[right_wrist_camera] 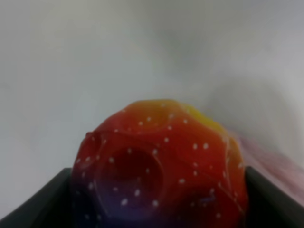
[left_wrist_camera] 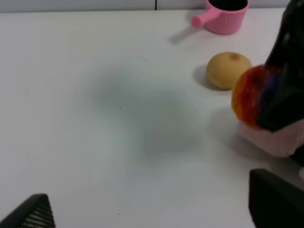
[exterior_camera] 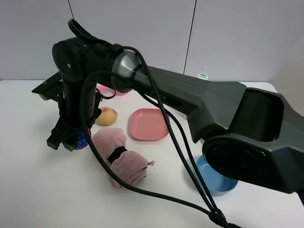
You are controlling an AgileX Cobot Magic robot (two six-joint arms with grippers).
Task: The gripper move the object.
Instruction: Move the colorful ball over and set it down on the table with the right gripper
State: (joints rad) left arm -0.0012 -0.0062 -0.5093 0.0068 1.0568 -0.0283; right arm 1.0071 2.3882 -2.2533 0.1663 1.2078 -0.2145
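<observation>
Reaches over the white table (exterior_camera: pixel 28 190), at nine o'clock from the pink towel (exterior_camera: pixel 129 166), with the right gripper (exterior_camera: pixel 73 137) clenched around the object (exterior_camera: pixel 81 141). Looks light, firm, glossy and bumpy, likely slippery; best pinched across its middle.

Right end effector (exterior_camera: pixel 70 140) clamped tight

Speckled ball, dark grip
In my black right gripper (exterior_camera: pixel 70 141), the ball (right_wrist_camera: pixel 161 166): red shading to yellow and purple, white-dotted; pink towel (exterior_camera: pixel 118 156) beside it.
</observation>
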